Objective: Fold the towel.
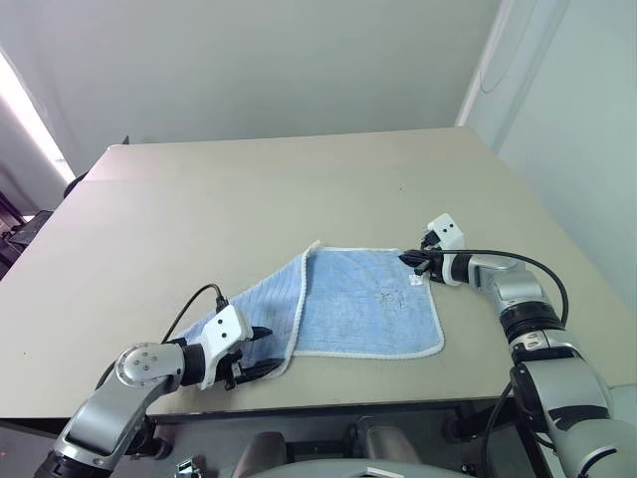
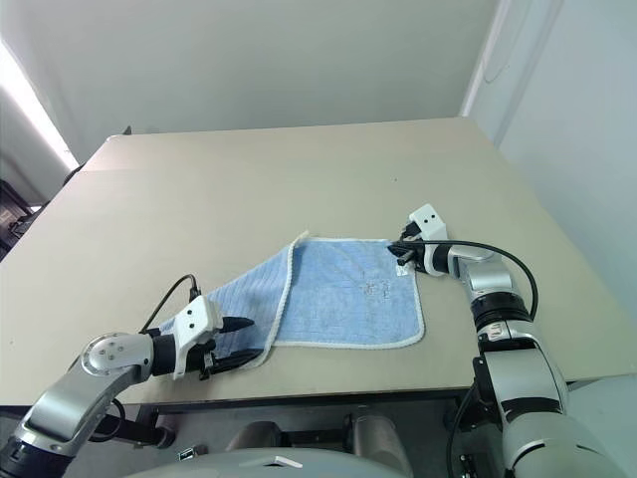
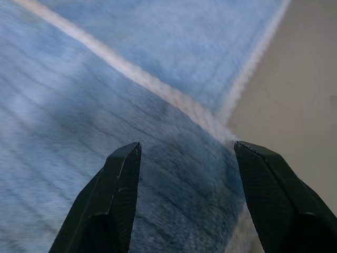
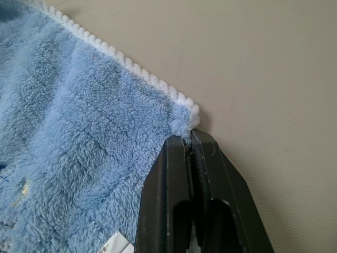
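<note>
Right hand [image 4: 190,138] pinched on towel [image 1: 368,304] corner.

Light blue towel [image 1: 358,304] with white stitched edging, beige table [image 1: 299,189], black-fingered right gripper [image 4: 189,138]

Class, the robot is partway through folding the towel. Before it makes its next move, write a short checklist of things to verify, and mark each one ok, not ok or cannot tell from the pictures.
1. Right gripper shut on the towel corner: ok.
2. Left gripper open: ok.
3. Left gripper over the folded flap's near corner, towel between its fingers: ok.
4. Left gripper's fingers touching the cloth: cannot tell.
5. One corner already folded over the towel: ok.
6. Table bare beyond the towel for the fold: ok.
</note>
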You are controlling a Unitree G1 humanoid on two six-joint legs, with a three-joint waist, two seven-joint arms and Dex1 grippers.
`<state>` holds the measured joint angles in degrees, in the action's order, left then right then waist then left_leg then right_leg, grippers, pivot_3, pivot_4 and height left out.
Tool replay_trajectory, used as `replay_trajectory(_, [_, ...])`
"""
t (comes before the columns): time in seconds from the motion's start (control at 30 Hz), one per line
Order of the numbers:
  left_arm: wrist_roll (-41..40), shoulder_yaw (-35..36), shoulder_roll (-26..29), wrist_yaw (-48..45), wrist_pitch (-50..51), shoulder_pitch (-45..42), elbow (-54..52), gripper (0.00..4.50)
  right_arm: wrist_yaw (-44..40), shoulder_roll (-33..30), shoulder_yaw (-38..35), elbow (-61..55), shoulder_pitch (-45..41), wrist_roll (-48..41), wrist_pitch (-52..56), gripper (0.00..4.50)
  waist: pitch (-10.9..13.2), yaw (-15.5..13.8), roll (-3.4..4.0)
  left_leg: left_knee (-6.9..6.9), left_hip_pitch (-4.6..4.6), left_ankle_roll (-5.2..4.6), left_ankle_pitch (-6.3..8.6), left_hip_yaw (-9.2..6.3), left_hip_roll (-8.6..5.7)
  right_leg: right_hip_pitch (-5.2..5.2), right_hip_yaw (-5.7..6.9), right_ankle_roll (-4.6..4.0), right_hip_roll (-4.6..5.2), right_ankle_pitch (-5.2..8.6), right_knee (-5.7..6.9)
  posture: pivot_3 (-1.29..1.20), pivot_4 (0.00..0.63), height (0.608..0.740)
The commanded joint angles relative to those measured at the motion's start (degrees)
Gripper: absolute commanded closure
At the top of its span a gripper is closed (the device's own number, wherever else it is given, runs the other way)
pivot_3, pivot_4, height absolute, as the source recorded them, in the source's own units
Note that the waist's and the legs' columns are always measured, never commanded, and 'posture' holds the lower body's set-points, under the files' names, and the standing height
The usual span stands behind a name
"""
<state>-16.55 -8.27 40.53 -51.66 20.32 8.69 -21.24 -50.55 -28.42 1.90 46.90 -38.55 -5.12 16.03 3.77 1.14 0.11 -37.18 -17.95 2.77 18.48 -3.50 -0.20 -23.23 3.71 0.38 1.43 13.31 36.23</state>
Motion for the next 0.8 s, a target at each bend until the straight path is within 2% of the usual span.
replay_trajectory(0.03, [1.6,-0.4,1.0,-0.9,-2.1,-1.4,-0.7,1.53,1.3,-0.4,0.1,-0.1,1.1,1.0,1.1,4.48,0.0,0.0,-0.01,0.0,0.0,0.0,0.0,0.03,-0.01,0.0,-0.05,0.02,0.0,-0.01,-0.01,0.0,0.0,0.74])
replay_trajectory(0.33, [-0.5,-3.3,3.9,-9.1,-0.6,-3.1,-1.9,1.53,2.4,-0.4,-0.1,-0.3,1.7,1.2,1.1,4.48,0.0,0.0,-0.01,0.0,0.0,-0.01,0.0,0.07,-0.04,0.0,-0.17,0.07,-0.02,-0.04,-0.07,0.0,0.0,0.74])
replay_trajectory(0.53, [3.8,-8.1,4.6,-9.7,1.6,-7.2,-0.5,1.53,3.4,-0.7,0.1,-0.6,2.1,1.6,1.1,4.48,0.0,0.0,-0.03,-0.03,-0.01,0.0,0.0,0.08,-0.04,0.02,-0.19,0.08,-0.04,-0.04,-0.1,0.0,0.0,0.74])
replay_trajectory(0.7, [4.8,-9.2,4.9,-9.1,4.3,-8.3,-0.6,1.53,3.8,-1.4,0.1,-0.9,2.5,1.9,1.0,4.48,0.0,0.0,-0.05,-0.01,-0.01,-0.01,0.0,0.08,-0.06,0.02,-0.27,0.1,-0.05,-0.05,-0.11,0.0,0.0,0.74])
replay_trajectory(0.8, [5.5,-9.6,5.4,-9.0,5.3,-8.6,-0.1,2.12,4.1,-1.7,-0.2,-1.0,2.7,1.8,1.1,4.5,0.0,-0.1,-0.1,-0.04,0.0,-0.01,0.0,0.08,-0.07,0.04,-0.29,0.11,-0.05,-0.05,-0.12,0.0,0.0,0.74])
